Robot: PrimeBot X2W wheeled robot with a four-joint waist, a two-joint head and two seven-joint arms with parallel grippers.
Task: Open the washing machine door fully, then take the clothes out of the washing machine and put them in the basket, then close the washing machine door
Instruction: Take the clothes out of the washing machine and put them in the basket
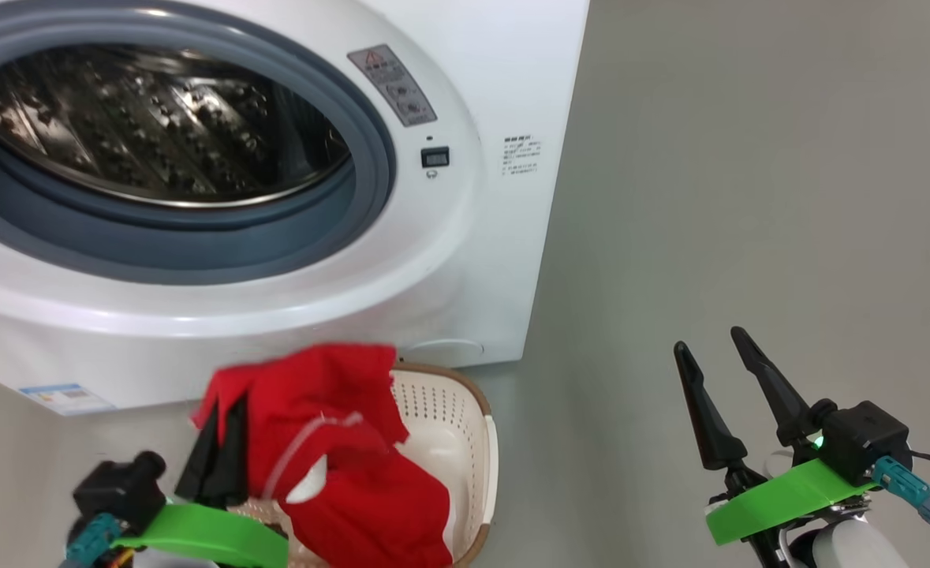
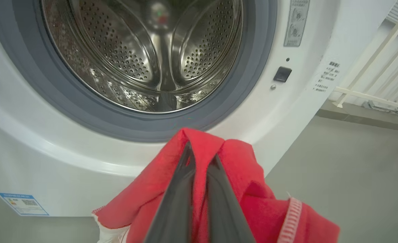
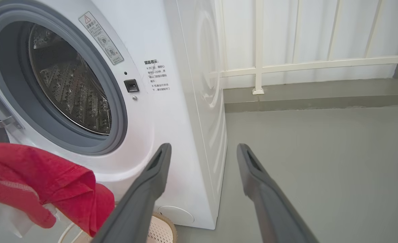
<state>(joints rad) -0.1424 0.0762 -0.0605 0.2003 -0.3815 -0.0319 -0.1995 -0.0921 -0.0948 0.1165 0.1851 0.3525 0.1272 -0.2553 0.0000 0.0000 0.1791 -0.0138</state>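
Some clothes (image 2: 242, 165) in left gripper (image 2: 201, 152), above basket (image 1: 487, 442)

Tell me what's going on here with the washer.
The robot's left hand is shut on a red garment with white trim, holding it over the cream basket in front of the open washing machine. The steel drum looks empty from these angles. The right hand is open, holding nothing, off to the side.
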